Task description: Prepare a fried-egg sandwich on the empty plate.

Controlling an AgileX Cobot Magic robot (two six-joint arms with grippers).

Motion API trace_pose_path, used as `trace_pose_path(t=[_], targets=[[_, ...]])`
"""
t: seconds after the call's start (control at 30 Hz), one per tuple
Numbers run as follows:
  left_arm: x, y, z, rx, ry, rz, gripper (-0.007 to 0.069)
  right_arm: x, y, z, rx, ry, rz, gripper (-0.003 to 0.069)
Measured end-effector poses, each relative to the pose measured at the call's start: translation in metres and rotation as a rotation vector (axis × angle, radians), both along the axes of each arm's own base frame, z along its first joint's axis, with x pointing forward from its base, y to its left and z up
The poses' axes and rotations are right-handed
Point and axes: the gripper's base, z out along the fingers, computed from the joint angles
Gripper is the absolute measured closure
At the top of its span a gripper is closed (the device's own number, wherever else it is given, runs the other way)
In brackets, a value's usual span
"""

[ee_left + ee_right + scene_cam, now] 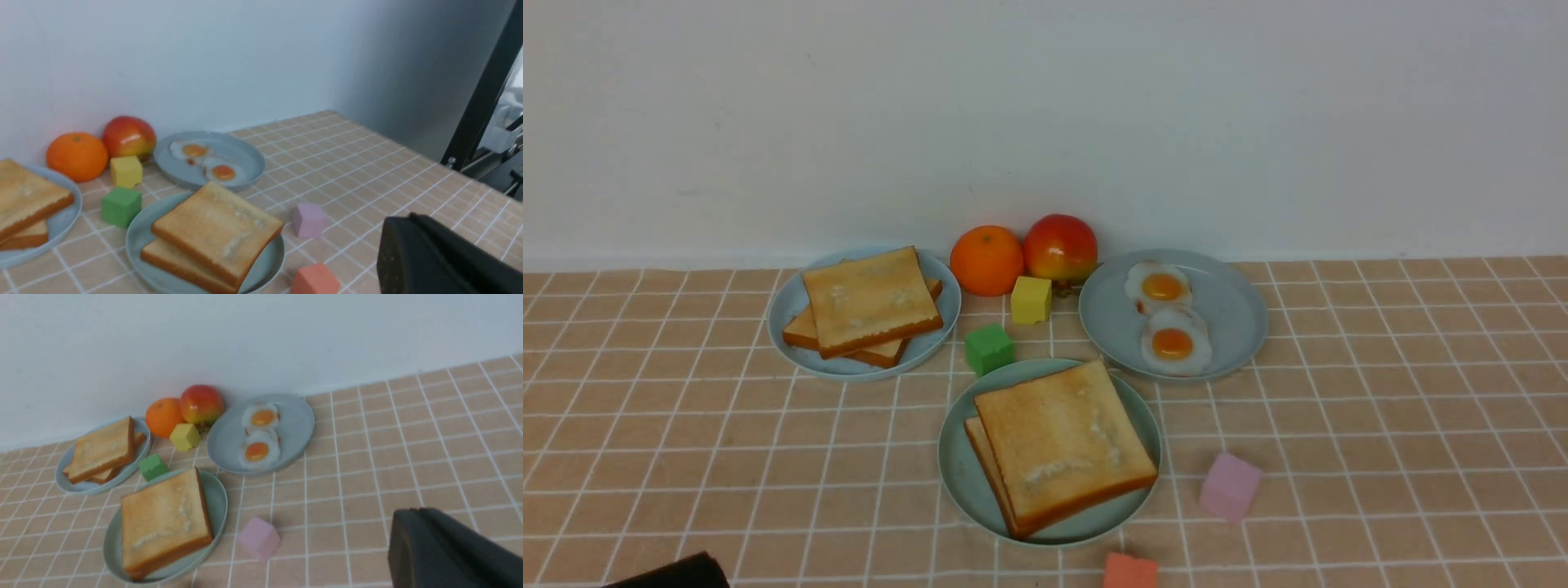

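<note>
The checked counter (1380,425) carries the mint-green plate (960,474) at near centre, with two stacked toast slices (1062,445) on it. No egg shows between them. Far right, two fried eggs (1168,318) lie on a paler plate (1233,302); whether either arm's jaws are apart or together cannot be told.

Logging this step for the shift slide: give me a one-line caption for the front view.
Two stacked toast slices sit on the mint-green plate; no egg shows between them.

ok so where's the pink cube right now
In the front view the pink cube sits on the tablecloth just right of the mint-green plate holding the stacked toast, with the red-orange cube nearer the robot.
</note>
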Motion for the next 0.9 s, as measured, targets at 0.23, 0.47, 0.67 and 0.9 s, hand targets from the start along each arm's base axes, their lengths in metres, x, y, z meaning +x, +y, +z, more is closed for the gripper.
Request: trace_pose_path(t=[0.23,0.47,0.67,0.9], targets=[[0.002,0.002,-0.006,0.041,0.042,0.026,0.0638,0.023,0.007,-0.076,-0.025,0.111,0.006,0.0646],[0.002,0.002,-0.007,0.048,0.048,0.03,0.0638,0.021,0.004,-0.123,-0.054,0.221,-0.02,0.065],[0.002,0.002,-0.007,0.05,0.05,0.031,0.0638,0.014,-0.004,-0.14,-0.067,0.073,-0.117,0.0674],[0.002,0.002,-0.007,0.051,0.053,0.032,0.0636,0.01,-0.002,-0.152,-0.127,0.009,-0.115,0.0674]])
